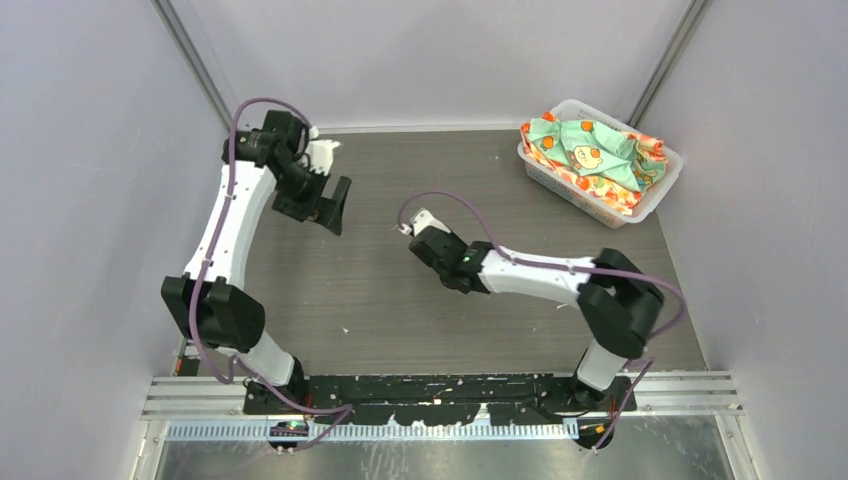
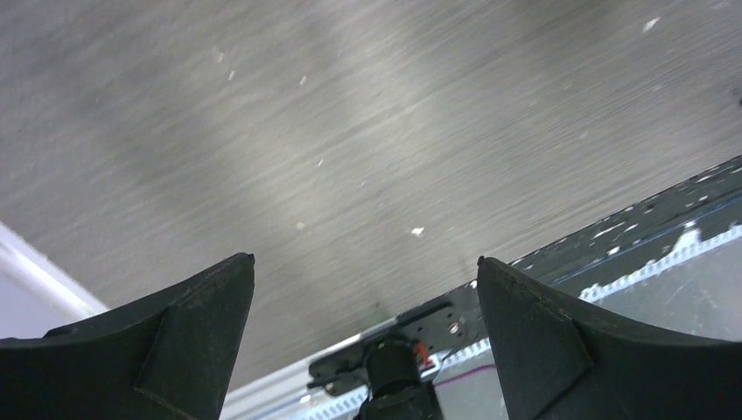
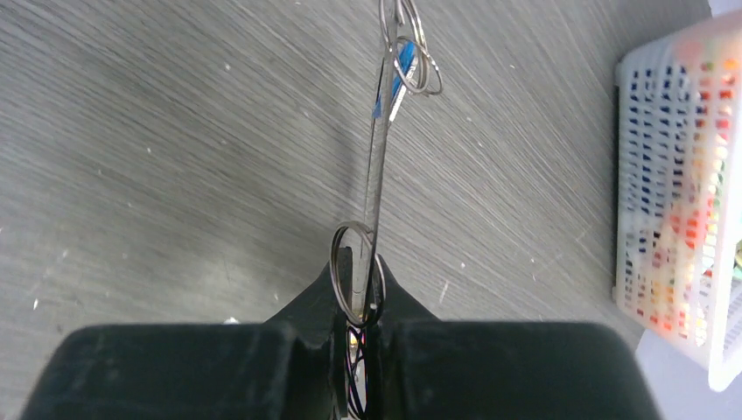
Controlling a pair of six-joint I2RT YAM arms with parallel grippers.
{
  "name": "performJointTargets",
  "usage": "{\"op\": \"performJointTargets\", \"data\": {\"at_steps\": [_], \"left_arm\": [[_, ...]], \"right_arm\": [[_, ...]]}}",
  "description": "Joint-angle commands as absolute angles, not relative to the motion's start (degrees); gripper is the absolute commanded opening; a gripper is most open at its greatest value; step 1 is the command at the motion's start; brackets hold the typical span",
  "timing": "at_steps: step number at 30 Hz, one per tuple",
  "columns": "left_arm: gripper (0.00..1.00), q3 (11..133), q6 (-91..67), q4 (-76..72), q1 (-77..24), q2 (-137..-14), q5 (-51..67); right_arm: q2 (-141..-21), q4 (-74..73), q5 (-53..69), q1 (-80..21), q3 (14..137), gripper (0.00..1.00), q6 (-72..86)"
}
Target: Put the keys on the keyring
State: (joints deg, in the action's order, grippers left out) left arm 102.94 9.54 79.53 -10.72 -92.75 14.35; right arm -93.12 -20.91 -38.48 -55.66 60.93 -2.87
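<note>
The left hand [image 1: 330, 206] hangs above the far left part of the dark grey wood-grain table [image 1: 380, 300]. Its two black fingers [image 2: 197, 306] are spread wide with nothing between them; only bare table top and the black base rail show beneath.

The right hand [image 3: 359, 308] sits near the middle of the table, its black fingers pressed together on the keyring [image 3: 378, 175], a thin grey metal loop. The right wrist camera sees the loop edge-on as a narrow line rising from the fingertips to the top of the view. A small silver split ring [image 3: 337, 262] hangs on the loop just beyond the fingertips. Near the far end a second small ring [image 3: 437, 83] carries the tiny key with the blue plastic head [image 3: 402, 66]. Whether the yellow-headed key is on the loop cannot be told.

A white plastic basket [image 1: 575, 190] holding green and orange patterned cloth [image 1: 590, 150] stands at the far right corner.
</note>
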Motion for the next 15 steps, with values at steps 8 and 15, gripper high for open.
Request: {"op": "performJointTargets", "data": {"at_steps": [8, 15], "left_arm": [[1.00, 84.09, 16.79, 70.98, -6.68, -79.24, 14.14], [1.00, 80.79, 15.94, 67.86, -6.05, -78.07, 15.00]], "right_arm": [[-113.69, -21.77, -41.99, -57.23, 79.84, 0.01, -10.14], [-122.14, -24.47, -41.65, -60.22, 86.93, 0.33, -10.08]]}}
